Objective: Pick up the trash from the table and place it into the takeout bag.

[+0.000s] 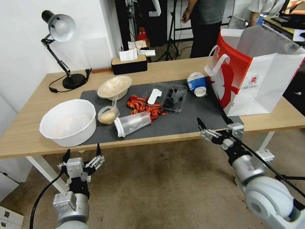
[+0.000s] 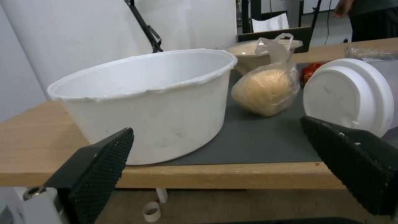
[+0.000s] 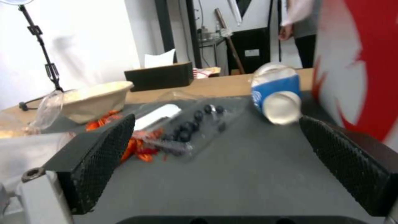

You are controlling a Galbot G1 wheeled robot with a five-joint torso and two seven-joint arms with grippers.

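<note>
Trash lies on the table's [image 1: 26,136] dark mat [image 1: 182,120]: a blue-and-white paper cup [image 1: 197,83] [image 3: 278,93] on its side, a clear tumbler [image 1: 133,123] [image 2: 348,96] on its side, a clear bag of beige food [image 1: 108,116] [image 2: 265,90], a shallow beige bowl [image 1: 114,86] [image 3: 95,99], red shells [image 1: 144,106] and a clear tray of dark berries [image 1: 168,96] [image 3: 195,124]. The red-and-white takeout bag [image 1: 254,70] [image 3: 360,62] stands open at the right end. My left gripper [image 1: 82,152] [image 2: 215,129] hangs open just before the front edge, facing a big white bowl [image 1: 69,122] [image 2: 153,102]. My right gripper [image 1: 213,122] [image 3: 217,122] is open over the front edge, beside the bag.
A black desk lamp [image 1: 62,47] and a dark tissue box [image 1: 129,64] stand along the table's back edge. White table legs [image 1: 45,172] drop below the front edge near my left arm. The floor in front is bare carpet.
</note>
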